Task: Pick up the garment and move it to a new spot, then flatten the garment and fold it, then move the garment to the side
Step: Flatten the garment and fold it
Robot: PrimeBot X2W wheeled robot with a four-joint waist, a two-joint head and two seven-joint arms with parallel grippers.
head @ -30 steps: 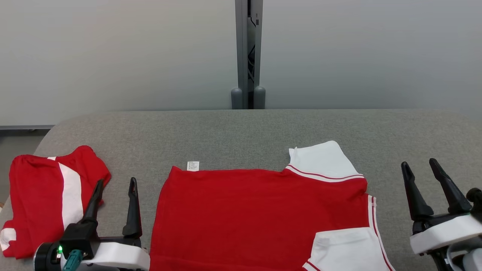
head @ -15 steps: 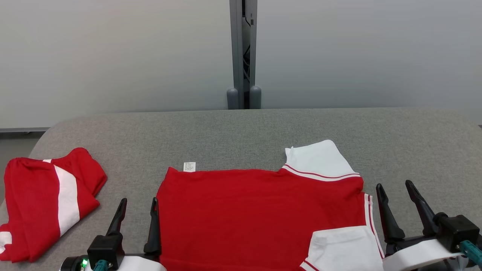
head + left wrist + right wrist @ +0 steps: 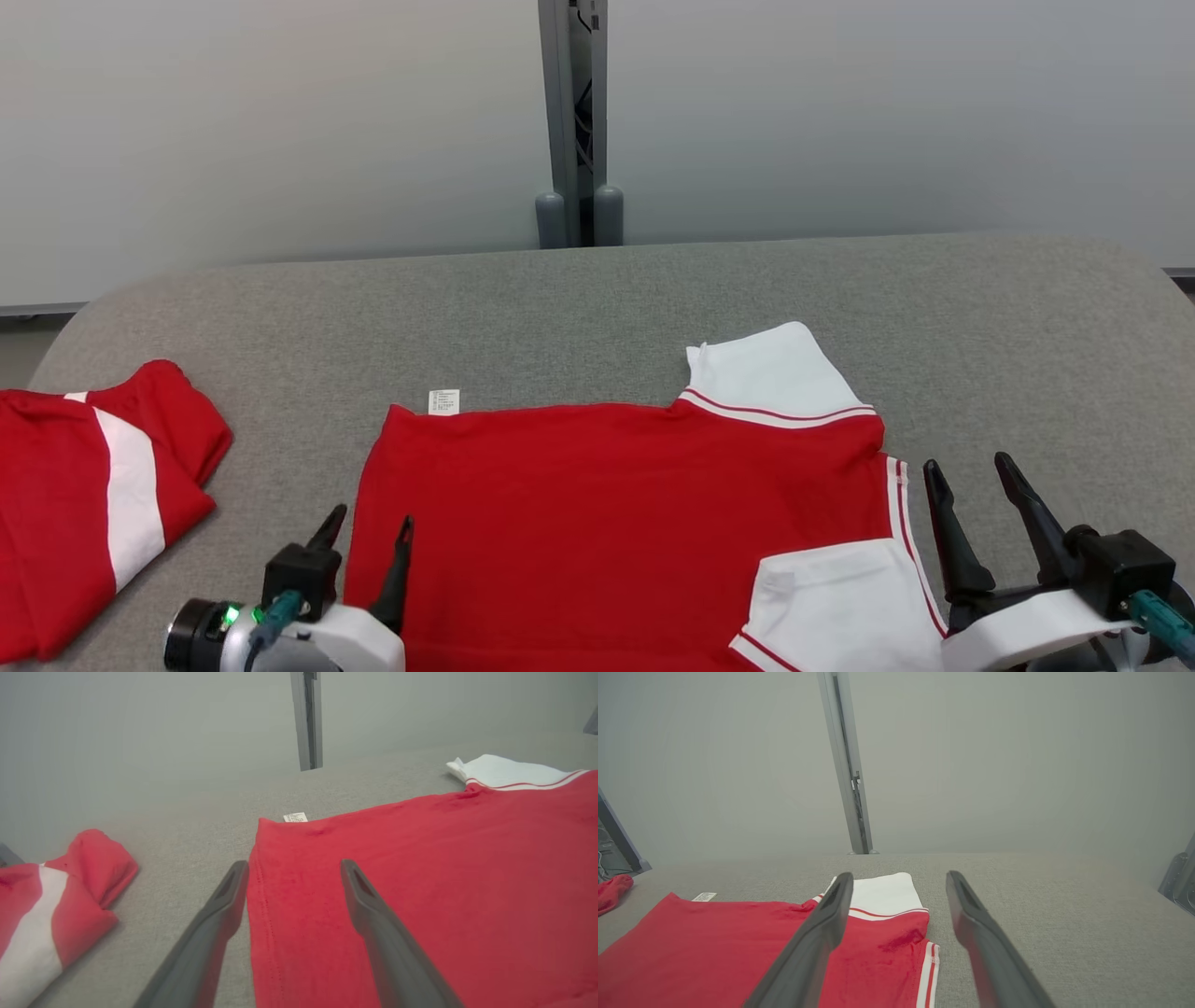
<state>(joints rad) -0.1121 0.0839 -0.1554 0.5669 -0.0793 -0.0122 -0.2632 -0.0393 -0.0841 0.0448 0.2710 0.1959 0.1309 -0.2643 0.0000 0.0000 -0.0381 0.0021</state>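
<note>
Fig. My left pincer (image 3: 372, 515), jaws apart, straddles the left hem of the red-and-white garment (image 3: 616, 523), which lies spread flat at the near middle of the grey tabletop (image 3: 597, 308). My right pincer (image 3: 966, 461), likewise open, stands just beside its striped right edge. Risks: pinching only the top layer, or dragging the cloth, would wrinkle it; a wide leftward sweep could disturb the second shirt (image 3: 84, 495).

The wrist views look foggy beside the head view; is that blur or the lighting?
Head view: sharp, evenly lit; the weave of the grey table and the white label on the red shirt show clearly, shadows faint. Left wrist view: hazy, low contrast, its fingers soft-edged. Right wrist view: same milky haze, wall washed out.
</note>
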